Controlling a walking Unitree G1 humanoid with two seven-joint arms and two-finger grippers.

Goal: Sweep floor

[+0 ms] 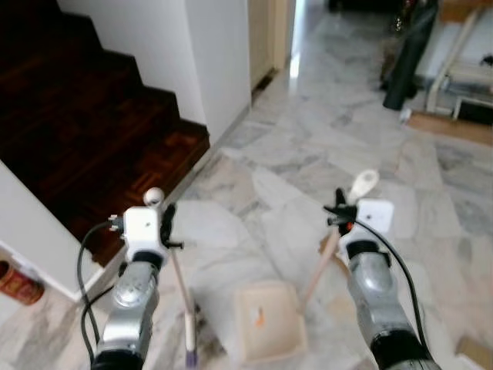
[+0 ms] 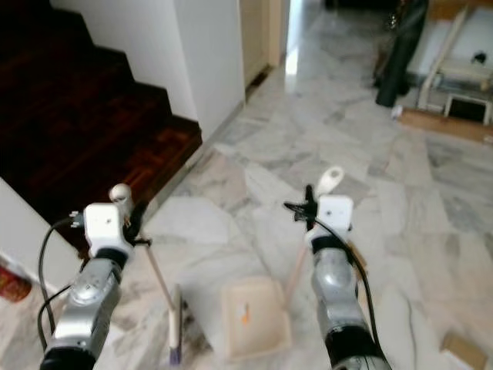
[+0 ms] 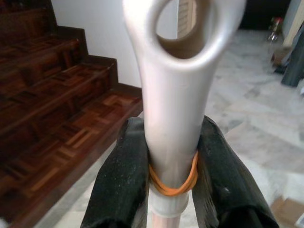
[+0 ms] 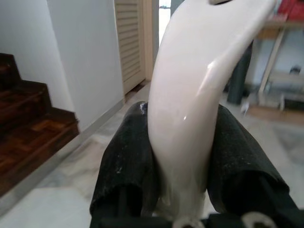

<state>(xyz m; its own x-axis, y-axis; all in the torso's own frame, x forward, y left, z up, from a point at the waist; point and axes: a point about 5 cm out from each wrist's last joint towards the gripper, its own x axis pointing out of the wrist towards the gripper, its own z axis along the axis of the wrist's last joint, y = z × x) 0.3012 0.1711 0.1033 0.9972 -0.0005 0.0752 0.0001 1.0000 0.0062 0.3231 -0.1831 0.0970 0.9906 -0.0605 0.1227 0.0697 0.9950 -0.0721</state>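
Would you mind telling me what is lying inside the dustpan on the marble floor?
Inside the dustpan, held by the right gripper, lies one small orange speck on the pale tray. The rest looks bare, though blur could hide fine dust. The left gripper holds the broom beside it.

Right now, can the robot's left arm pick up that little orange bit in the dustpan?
Probably not: the left gripper is shut on the broom handle, so it has no free fingers. The orange bit lies in the dustpan, low on the floor between both arms.
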